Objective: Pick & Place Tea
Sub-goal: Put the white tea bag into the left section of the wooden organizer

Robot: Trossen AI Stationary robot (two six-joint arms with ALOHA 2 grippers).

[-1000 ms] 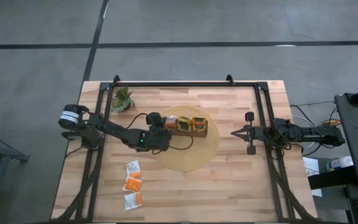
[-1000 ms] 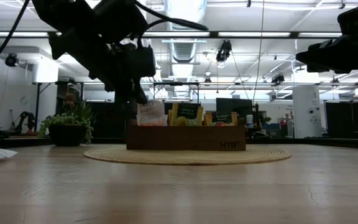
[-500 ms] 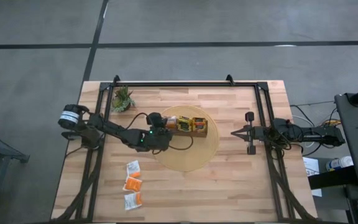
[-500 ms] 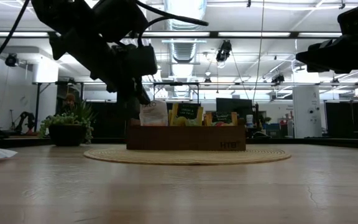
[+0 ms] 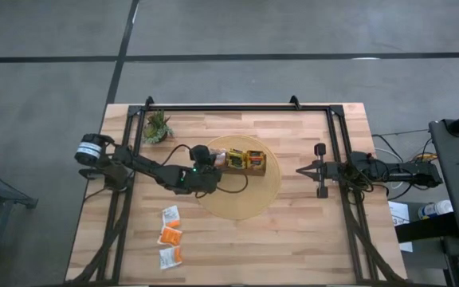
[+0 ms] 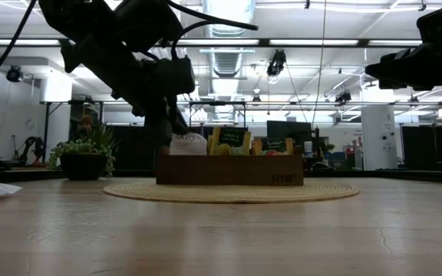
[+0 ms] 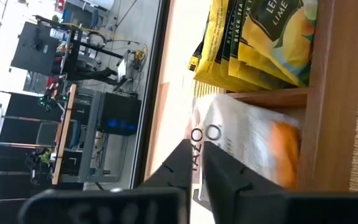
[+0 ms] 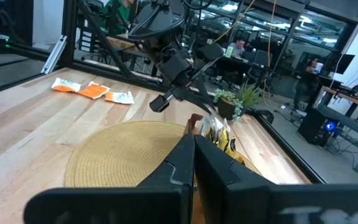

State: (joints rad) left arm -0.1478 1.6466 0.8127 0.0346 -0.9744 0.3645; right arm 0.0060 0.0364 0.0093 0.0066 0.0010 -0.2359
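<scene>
From above, the left gripper (image 5: 210, 159) is over the left end of the wooden tray (image 5: 246, 162); the tray sits on a round straw mat (image 5: 241, 191) in the middle of the table (image 5: 293, 231); yellow tea bags (image 5: 255, 159) fill the middle and right of the tray; three more tea bags (image 5: 170, 236) lie near the front left; a plant (image 5: 157, 126) stands at the far left; the right gripper (image 5: 303, 170) waits at the right, clenched shut, holding nothing.

From table height, a white tea bag (image 6: 188, 143) stands in the tray's (image 6: 229, 169) left end, under the left gripper (image 6: 176, 123).

In the left wrist view, the fingers (image 7: 219, 174) lie nearly together right by the top of the white and orange tea bag (image 7: 247, 140); I cannot tell if they grip it.

In the right wrist view, the right fingers (image 8: 213, 163) are pressed together; the left gripper (image 8: 160, 102) hangs over the tray.
</scene>
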